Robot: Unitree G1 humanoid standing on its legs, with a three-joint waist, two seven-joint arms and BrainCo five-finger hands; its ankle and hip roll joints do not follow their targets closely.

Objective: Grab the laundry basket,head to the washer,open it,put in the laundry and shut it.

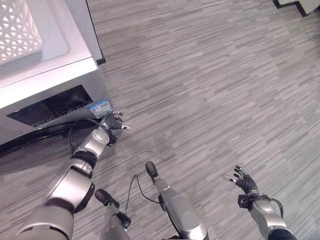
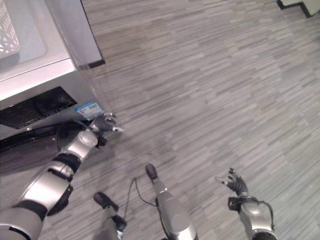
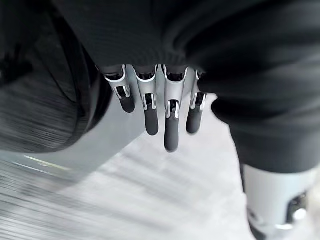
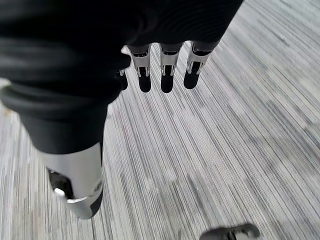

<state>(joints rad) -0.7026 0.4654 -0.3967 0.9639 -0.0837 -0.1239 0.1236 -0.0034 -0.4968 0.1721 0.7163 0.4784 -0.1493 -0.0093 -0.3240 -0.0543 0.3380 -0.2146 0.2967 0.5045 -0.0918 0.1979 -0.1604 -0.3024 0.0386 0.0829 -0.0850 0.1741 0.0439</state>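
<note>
Floor (image 1: 210, 75): grey wood-look planks, spread across most of the head views and under both hands

Washer (image 1: 55, 95): silver-grey cabinet at the robot's left, flat pale top, dark control panel on the front face with a small blue-and-white label (image 1: 100, 108) at the panel's right end; dark curved door edge (image 1: 30, 136) just below the panel

Laundry basket (image 1: 17, 30): white lattice-walled basket standing on the washer's top at its far left; well apart from both hands, up on the machine while the hands are lower and nearer the robot

Left hand (image 1: 114, 121): reached out at the washer's front right corner, just below the label and beside the door edge; fingers (image 3: 170, 125) straight and spread, holding nothing; contact with the washer cannot be told

Right hand (image 1: 243, 181): hangs over bare floor at the robot's right, well away from the washer and the basket; fingers (image 4: 167, 82) relaxed and apart, holding nothing
</note>
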